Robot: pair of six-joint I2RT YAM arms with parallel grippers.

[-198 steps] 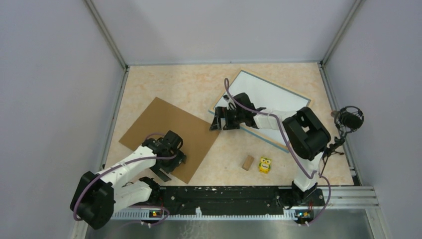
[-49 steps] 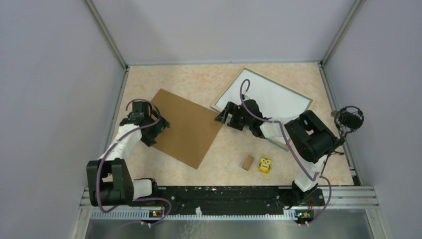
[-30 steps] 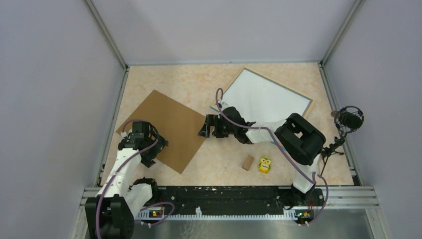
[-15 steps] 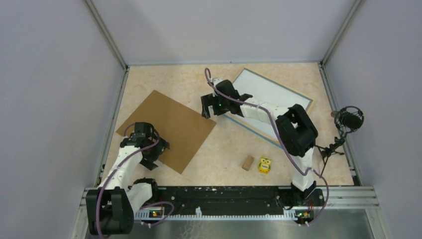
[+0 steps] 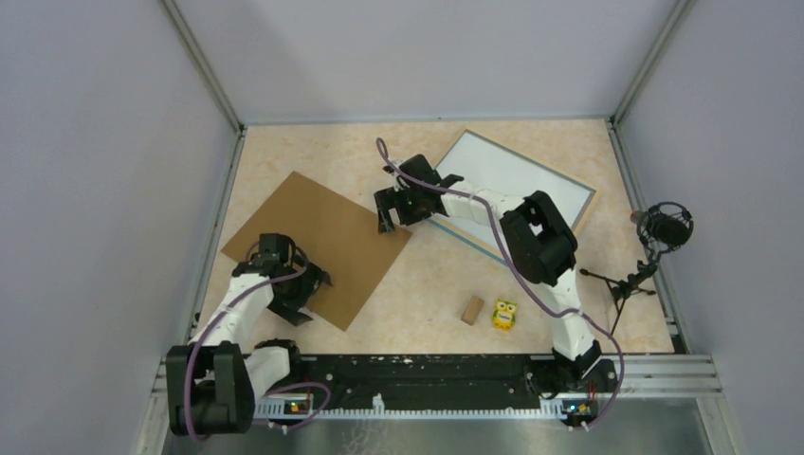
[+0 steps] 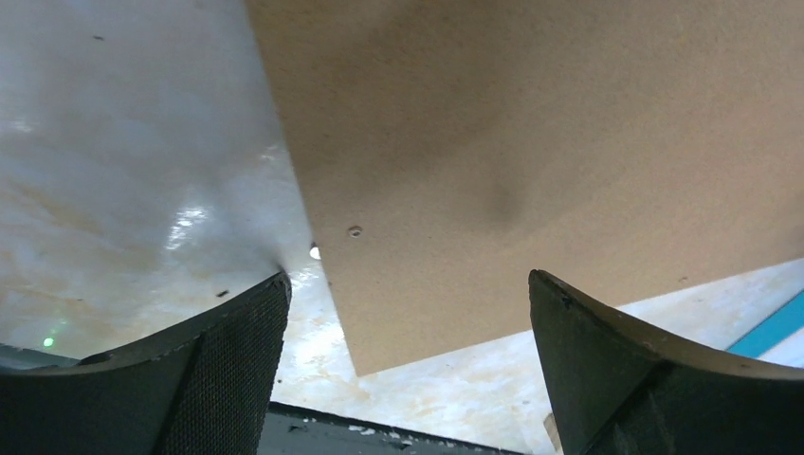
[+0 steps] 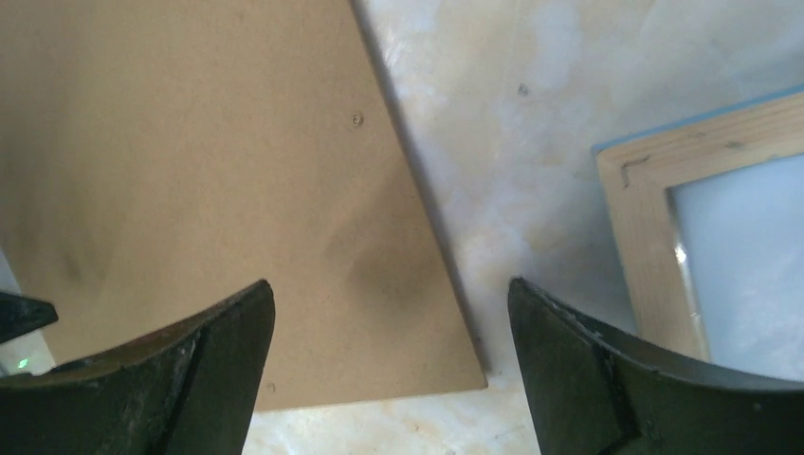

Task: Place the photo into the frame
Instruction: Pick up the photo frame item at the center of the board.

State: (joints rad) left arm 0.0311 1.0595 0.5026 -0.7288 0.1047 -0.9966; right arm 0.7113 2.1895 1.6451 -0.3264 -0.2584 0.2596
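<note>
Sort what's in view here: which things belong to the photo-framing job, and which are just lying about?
Job in hand:
- frame, lying flat with a pale panel inside
- brown backing board, probably the frame's back
No printed picture shows.

Lying about:
- small wooden block
- yellow owl figure
- black round device on a stand

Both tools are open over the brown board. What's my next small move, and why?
Likely lower the right tool and close on the corner of the brown board: it lies flat between the open jaws, unheld, beside the frame.
</note>
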